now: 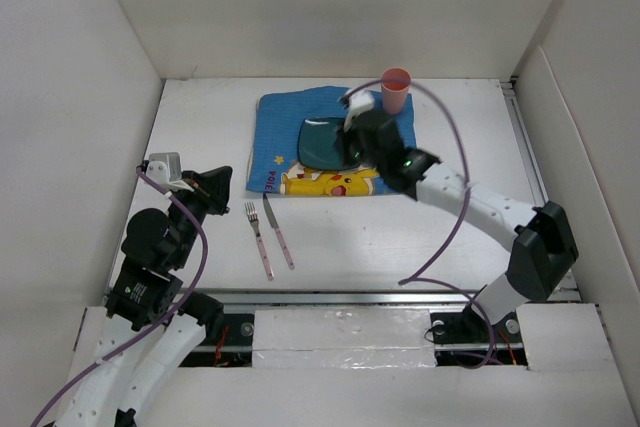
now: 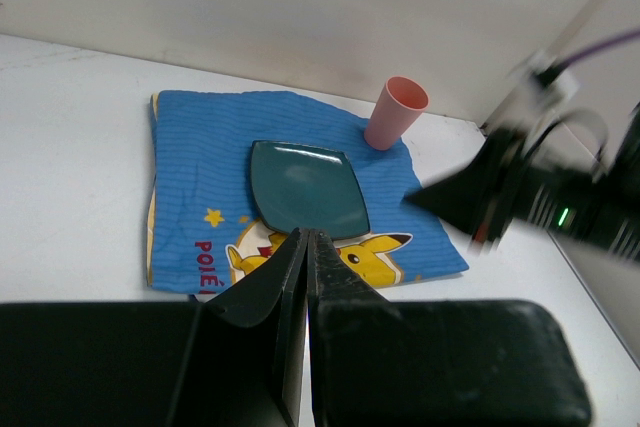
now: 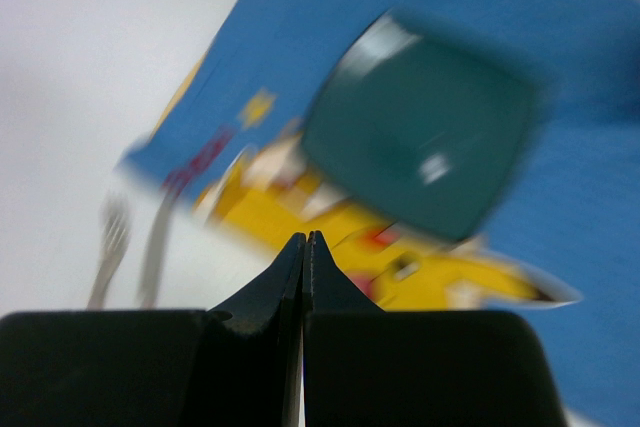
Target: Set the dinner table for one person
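Observation:
The white dinner table (image 1: 400, 247) carries a blue placemat (image 1: 280, 137) with a yellow cartoon print. A dark teal square plate (image 1: 322, 142) lies on the mat, and a pink cup (image 1: 396, 89) stands at its far right corner. A fork (image 1: 258, 237) and a knife (image 1: 278, 232) lie side by side on the bare table in front of the mat's left end. My right gripper (image 1: 355, 147) hovers over the plate's right edge, shut and empty (image 3: 305, 237). My left gripper (image 1: 222, 180) is shut and empty (image 2: 308, 234), left of the mat.
White panel walls (image 1: 90, 97) close in the table on the left, back and right. A metal rail (image 1: 350, 297) runs along the near edge. In the left wrist view the right arm (image 2: 530, 197) hangs over the mat's right side, near the cup (image 2: 397, 112).

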Motion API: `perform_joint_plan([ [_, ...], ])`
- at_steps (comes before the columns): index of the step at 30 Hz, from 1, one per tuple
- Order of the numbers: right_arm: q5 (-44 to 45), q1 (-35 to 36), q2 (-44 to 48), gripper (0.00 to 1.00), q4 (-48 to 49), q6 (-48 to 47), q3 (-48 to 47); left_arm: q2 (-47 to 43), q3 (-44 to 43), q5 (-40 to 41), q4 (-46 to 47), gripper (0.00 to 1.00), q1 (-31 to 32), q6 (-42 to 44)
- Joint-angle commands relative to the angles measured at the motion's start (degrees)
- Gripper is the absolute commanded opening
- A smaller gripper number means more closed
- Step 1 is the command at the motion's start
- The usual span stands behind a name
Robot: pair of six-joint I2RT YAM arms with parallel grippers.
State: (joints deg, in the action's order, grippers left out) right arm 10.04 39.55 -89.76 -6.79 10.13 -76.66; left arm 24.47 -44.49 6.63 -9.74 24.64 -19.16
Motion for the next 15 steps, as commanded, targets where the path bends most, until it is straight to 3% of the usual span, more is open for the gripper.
perform_joint_plan([
  [1,1.7,9.4,0.0,0.00,4.9,4.6,7.3,-0.3,0.1,0.5,1.9,0.00,-0.4,-0.1],
  [3,4.2,15.4,-2.3,0.11,1.5,5.2,8.5,-0.3,0.0,0.1,1.9,0.00,-0.4,-0.3],
  [4,5.4,17.0,-3.4,0.32,1.6,5.4,8.8,-0.6,0.0,0.1,1.8,0.00,-0.4,-0.3],
  [7,8.8,22.8,-8.1,0.56,0.6,6.5,7.8,-1.2,0.1,0.6,1.9,0.10,-0.4,-0.4],
  [10,6.8,25.1,-13.3,0.62,0.9,7.8,4.8,-1.3,0.2,0.3,1.9,0.16,-0.4,-0.4],
  [15,8.1,26.6,-20.7,0.62,-0.4,8.1,0.4,-1.3,0.2,0.0,1.9,0.19,-0.4,-0.3],
])
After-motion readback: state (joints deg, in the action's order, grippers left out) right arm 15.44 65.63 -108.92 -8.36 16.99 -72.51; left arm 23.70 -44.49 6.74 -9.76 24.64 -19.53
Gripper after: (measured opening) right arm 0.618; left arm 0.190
